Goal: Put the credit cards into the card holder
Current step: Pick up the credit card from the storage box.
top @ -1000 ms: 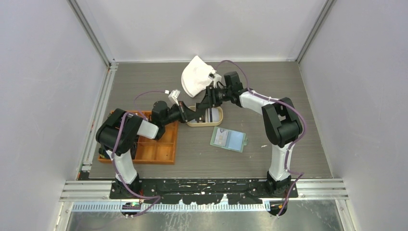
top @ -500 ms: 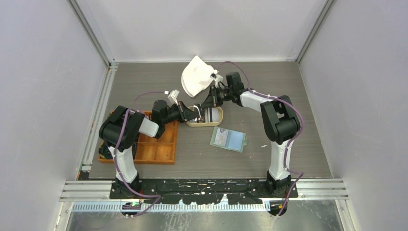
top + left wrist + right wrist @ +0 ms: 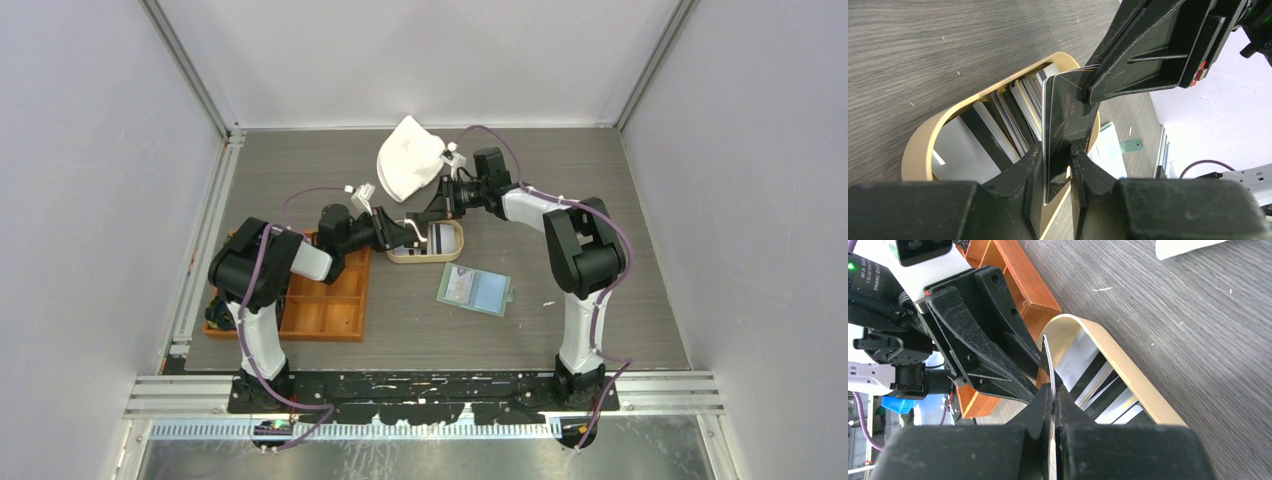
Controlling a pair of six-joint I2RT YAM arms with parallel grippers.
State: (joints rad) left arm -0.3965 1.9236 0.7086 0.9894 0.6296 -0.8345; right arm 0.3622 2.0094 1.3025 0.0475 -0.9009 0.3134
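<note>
One black card [image 3: 1068,125] pinched at top edge by right gripper [image 3: 1052,390], jaws clamped tight, just above tan oval tray [image 3: 918,150]. Card's lower part flanked by left gripper [image 3: 1057,150]; let go, jaws opening. Other credit cards [image 3: 1013,105] stood on edge inside tray. Card holder [image 3: 475,289] laid flat on table near tray, on side toward arm bases.
</note>
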